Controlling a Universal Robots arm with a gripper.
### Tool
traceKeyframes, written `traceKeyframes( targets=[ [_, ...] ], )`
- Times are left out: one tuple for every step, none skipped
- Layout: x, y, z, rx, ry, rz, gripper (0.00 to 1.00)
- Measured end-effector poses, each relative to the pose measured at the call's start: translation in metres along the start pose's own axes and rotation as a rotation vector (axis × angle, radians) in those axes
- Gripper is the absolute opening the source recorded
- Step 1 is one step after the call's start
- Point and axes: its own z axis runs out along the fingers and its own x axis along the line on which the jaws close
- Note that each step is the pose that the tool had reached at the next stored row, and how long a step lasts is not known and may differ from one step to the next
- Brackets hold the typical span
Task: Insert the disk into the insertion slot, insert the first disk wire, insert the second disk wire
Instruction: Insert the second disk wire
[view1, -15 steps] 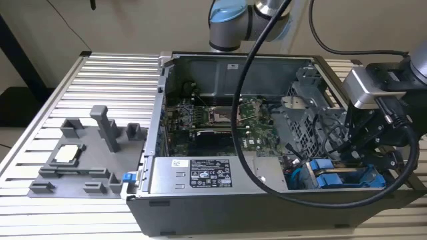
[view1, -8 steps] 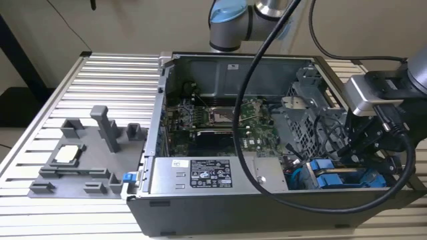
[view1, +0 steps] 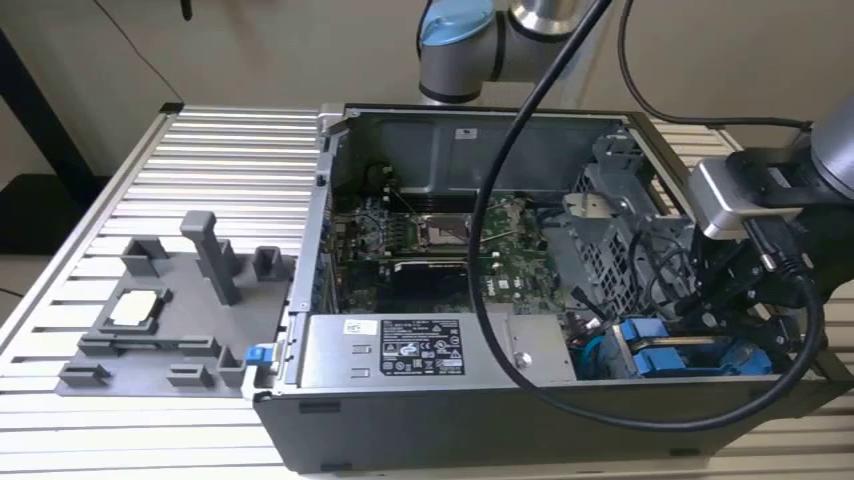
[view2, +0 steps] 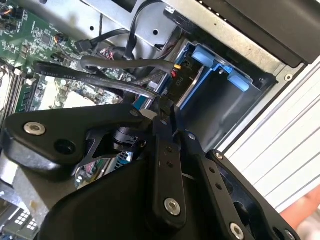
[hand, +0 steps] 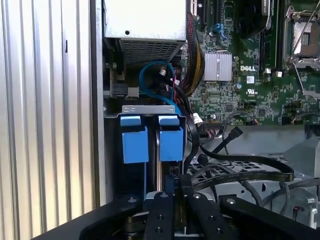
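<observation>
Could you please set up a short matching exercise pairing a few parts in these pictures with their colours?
Things:
1. motherboard
2. drive bay tabs
3. power supply
4. gripper

Colours:
A. blue
B. black
C. green
D. silver-grey with a white label

Pairs: 1-C, 2-A, 3-D, 4-B

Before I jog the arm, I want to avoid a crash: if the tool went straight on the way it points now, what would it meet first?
Probably the blue plastic tabs at the grey sheet-metal drive bay, straight ahead of the tool in the first wrist view. The black flat cable lies close beside that line; depth is unclear.
</observation>
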Motion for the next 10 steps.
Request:
traceKeyframes(
  targets=[
    [0.0001,0.0000,0.0004,0.0000,-0.0027,0.000,0.16],
    [0.0001,0.0000,0.0007,0.0000,-0.0059,0.000,0.16],
    [0.0001,0.0001,0.0010,0.0001,-0.0085,0.000,0.16],
    [0.0001,0.0000,0.0012,0.0001,-0.0111,0.000,0.16],
    [0.0001,0.0000,0.0015,0.0001,-0.0122,0.000,0.16],
    [0.0002,0.0000,0.0021,0.0000,-0.0128,0.000,0.16],
    [0.0003,0.0000,0.0023,0.0000,-0.0124,0.000,0.16],
    [0.0005,0.0000,0.0026,0.0000,-0.0123,0.000,0.16],
    [0.0007,0.0000,0.0032,0.0000,-0.0124,0.000,0.16],
    [0.0009,0.0000,0.0040,0.0000,-0.0124,0.000,0.16]
  ],
)
